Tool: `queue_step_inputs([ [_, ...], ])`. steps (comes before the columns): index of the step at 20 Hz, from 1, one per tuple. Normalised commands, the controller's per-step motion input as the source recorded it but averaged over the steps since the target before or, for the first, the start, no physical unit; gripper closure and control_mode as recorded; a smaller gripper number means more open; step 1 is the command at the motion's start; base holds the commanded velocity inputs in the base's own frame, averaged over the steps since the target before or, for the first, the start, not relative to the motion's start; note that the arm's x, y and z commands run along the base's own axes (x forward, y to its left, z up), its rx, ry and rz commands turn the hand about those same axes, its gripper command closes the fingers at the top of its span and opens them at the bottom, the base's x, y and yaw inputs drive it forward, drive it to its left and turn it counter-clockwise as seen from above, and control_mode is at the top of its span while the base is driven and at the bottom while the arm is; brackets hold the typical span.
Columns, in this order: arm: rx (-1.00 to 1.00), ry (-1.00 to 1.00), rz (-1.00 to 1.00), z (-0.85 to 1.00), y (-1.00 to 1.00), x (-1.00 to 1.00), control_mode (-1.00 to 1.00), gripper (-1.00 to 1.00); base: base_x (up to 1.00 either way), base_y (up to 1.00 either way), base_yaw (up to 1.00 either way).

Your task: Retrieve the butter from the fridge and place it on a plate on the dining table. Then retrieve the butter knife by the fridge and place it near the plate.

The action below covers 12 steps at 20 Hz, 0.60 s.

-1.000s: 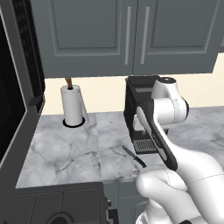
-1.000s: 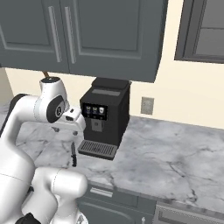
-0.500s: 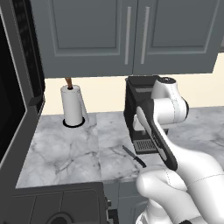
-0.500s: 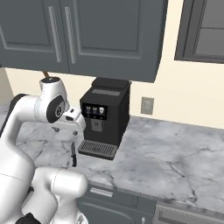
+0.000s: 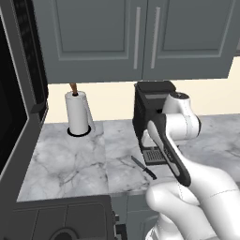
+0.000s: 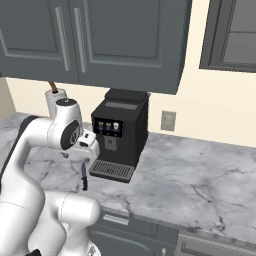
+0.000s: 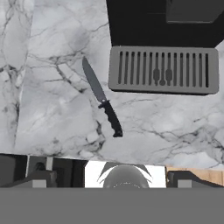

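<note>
At far left stands the microwave [image 5: 16,140], its inside too dark to judge. Left of centre in the hand view the butter knife [image 7: 102,98] lies flat on the counter [image 7: 48,109], beside the coffee machine's drip tray [image 7: 163,70]. The gripper [image 7: 109,177], wide open and empty, hangs above, probably lining up a pick.
</note>
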Motion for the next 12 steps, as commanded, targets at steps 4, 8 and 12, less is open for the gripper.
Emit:
queue_step_inputs([
  [4,-0.1,0.12,0.03,-0.09,0.08,0.0,-1.0,-1.0,0.0,0.0,0.0],
  [8,-0.16,0.02,0.01,-0.45,0.23,0.0,-1.0,-1.0,0.0,0.0,0.0],
  [12,-0.1,0.0,0.03,-0.66,0.16,0.08,-1.0,-1.0,0.0,0.0,0.0],
])
